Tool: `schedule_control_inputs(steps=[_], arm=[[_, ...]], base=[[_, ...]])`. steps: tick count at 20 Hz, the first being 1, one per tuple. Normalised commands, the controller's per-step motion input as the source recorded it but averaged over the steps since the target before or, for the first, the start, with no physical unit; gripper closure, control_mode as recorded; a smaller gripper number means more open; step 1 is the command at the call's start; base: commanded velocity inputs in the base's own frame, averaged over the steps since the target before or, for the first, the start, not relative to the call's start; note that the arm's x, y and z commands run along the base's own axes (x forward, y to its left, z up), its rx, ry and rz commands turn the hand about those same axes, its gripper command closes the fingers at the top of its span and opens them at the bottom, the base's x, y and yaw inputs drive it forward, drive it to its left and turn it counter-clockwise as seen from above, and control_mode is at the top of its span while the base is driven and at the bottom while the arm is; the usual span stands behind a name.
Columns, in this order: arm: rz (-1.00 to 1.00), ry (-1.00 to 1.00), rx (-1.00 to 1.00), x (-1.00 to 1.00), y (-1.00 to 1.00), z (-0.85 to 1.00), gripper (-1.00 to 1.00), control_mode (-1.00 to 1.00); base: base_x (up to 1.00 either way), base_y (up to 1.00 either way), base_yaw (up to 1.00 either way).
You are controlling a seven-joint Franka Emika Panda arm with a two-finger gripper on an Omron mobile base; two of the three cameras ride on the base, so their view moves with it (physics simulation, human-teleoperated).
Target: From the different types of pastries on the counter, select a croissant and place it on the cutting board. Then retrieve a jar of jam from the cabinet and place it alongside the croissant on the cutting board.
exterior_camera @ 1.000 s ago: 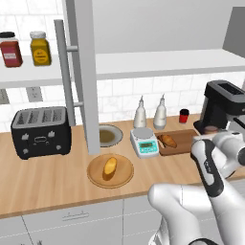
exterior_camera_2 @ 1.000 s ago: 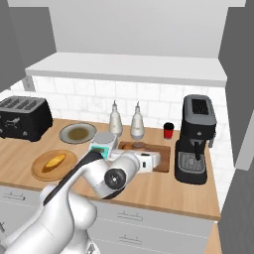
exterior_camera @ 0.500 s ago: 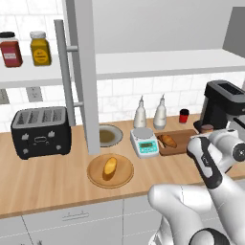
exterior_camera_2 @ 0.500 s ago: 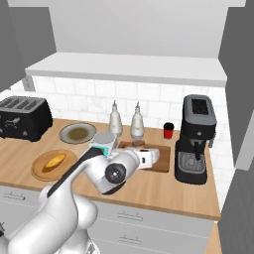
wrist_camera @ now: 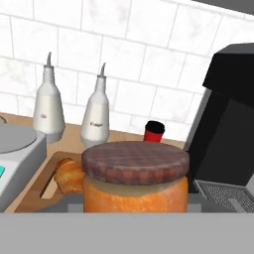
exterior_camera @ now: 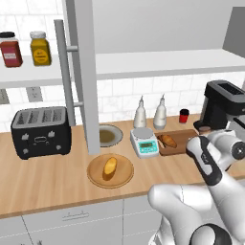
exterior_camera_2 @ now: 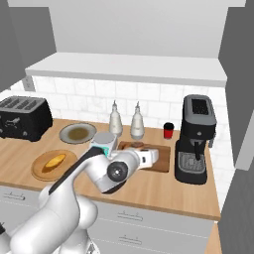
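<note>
Along the light-wood counter [exterior_camera: 52, 179], white tiled wall [exterior_camera_2: 163, 96] behind cutting board [exterior_camera: 184, 140].

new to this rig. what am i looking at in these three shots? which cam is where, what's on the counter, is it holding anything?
It is a rendered kitchen with a white robot arm on a driving base. Two shots come from cameras on the base, behind the arm to its left and right. The third looks along the gripper from the hand.

On the counter: a toaster, a round wooden plate with a pale loaf, a kitchen scale, two white bottles, a coffee machine, and the cutting board with the croissant on it.

The gripper is shut on the jar of jam, carried near the board.
</note>
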Motion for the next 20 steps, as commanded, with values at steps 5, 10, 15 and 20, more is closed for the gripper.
schedule_control_inputs(steps=[5,10,15,20], arm=[[0.00,0.00,-0.01,0.22,0.39,-0.35,1.00,-1.00],[0.00,0.00,0.00,0.21,0.17,-0.46,1.00,-1.00],[0.00,-0.01,0.00,0.23,0.15,-0.38,1.00,-1.00],[0.00,-0.03,0.00,0.16,0.18,-0.34,1.00,-1.00]], base=[[0.00,0.00,0.00],[0.00,0.00,0.00],[0.00,0.00,0.00],[0.00,0.00,0.00]])
